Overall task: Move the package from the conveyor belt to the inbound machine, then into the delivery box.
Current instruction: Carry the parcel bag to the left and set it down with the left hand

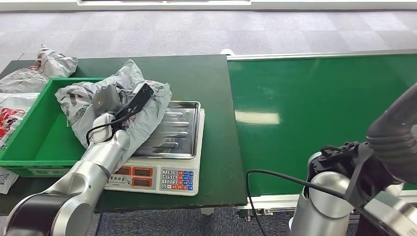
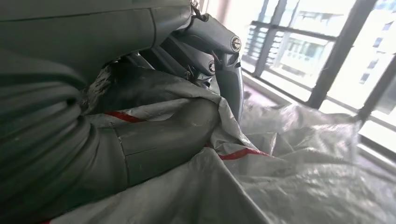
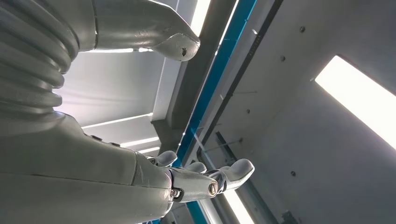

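Head view, left robot hand [image 1: 114, 109] gripping package [image 1: 142, 115] straddling bin [image 1: 29, 147] rim, scale [image 1: 169, 162]

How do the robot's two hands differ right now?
The left hand grips the grey package over the scale and green bin; the right hand holds nothing, fingers apart. The left reaches forward over the table; the right faces the ceiling. Both are grey with ribbed covers.
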Robot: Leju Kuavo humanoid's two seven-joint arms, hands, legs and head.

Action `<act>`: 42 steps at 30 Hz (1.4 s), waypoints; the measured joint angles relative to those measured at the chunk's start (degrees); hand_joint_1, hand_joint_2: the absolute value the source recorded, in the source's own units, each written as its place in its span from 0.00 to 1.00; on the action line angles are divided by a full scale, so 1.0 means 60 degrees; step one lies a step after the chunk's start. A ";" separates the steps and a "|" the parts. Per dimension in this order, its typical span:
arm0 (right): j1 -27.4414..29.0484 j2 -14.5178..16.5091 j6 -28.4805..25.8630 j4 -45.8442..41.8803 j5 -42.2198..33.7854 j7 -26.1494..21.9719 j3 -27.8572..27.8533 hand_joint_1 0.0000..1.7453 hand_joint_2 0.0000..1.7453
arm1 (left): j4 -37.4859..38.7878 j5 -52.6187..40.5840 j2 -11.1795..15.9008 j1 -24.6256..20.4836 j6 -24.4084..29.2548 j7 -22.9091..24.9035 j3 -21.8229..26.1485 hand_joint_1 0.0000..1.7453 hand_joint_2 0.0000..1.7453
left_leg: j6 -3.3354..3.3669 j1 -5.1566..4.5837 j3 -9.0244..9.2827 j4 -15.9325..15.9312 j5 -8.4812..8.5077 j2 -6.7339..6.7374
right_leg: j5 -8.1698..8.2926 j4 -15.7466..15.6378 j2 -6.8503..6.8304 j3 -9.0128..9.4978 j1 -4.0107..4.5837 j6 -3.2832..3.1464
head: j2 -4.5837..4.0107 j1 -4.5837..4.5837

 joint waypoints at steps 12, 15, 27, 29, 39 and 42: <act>0.0292 -0.0056 0.0000 0.0014 0.0251 0.0000 0.0183 0.00 1.00 | -0.1424 0.0762 0.0084 0.0394 0.1587 -0.4362 0.6250 1.00 1.00 | -0.0012 0.0019 -0.0001 -0.0001 -0.0002 0.0058 | 0.0003 0.0002 0.0060 -0.0023 0.0019 -0.0010 | 0.0000 -0.0002; 0.0324 -0.0064 0.0000 0.0028 0.0251 0.0000 0.0204 0.00 1.00 | -0.1972 0.0487 -0.0169 0.0238 0.1595 -0.5462 0.8795 1.00 1.00 | -0.0016 0.0018 0.0010 -0.0001 -0.0008 0.0083 | 0.0004 0.0002 0.0088 -0.0021 0.0018 -0.0011 | 0.0000 -0.0003; 0.0326 -0.0068 0.0000 0.0057 0.0188 0.0000 0.0216 0.00 1.00 | -0.2538 0.0567 -0.0523 -0.0519 0.1598 -0.7829 1.3392 0.99 1.00 | -0.0018 0.0018 0.0006 0.0000 -0.0003 0.0036 | 0.0004 0.0002 0.0040 -0.0008 0.0017 -0.0011 | 0.0000 0.0000; 0.0326 -0.0068 0.0000 0.0061 0.0188 0.0000 0.0216 0.00 1.00 | -0.2581 0.0531 -0.0555 -0.0567 0.1598 -0.7825 1.3625 0.99 1.00 | -0.0018 0.0018 0.0006 0.0000 -0.0003 0.0036 | 0.0003 0.0002 0.0039 -0.0008 0.0017 -0.0011 | 0.0000 -0.0001; 0.0327 -0.0068 0.0000 0.0073 0.0191 0.0000 0.0217 0.00 1.00 | -0.2653 0.0526 -0.0633 -0.0672 0.1598 -0.7823 1.4105 0.99 1.00 | -0.0019 0.0018 0.0006 0.0000 -0.0003 0.0036 | 0.0003 0.0002 0.0038 -0.0009 0.0018 -0.0011 | 0.0000 -0.0002; 0.0327 -0.0068 0.0000 0.0074 0.0189 0.0000 0.0218 0.00 1.00 | -0.2680 0.0493 -0.0648 -0.0675 0.1598 -0.7837 1.4122 0.97 1.00 | -0.0019 0.0019 0.0006 0.0000 -0.0003 0.0036 | 0.0003 0.0002 0.0038 -0.0008 0.0018 -0.0011 | 0.0000 -0.0002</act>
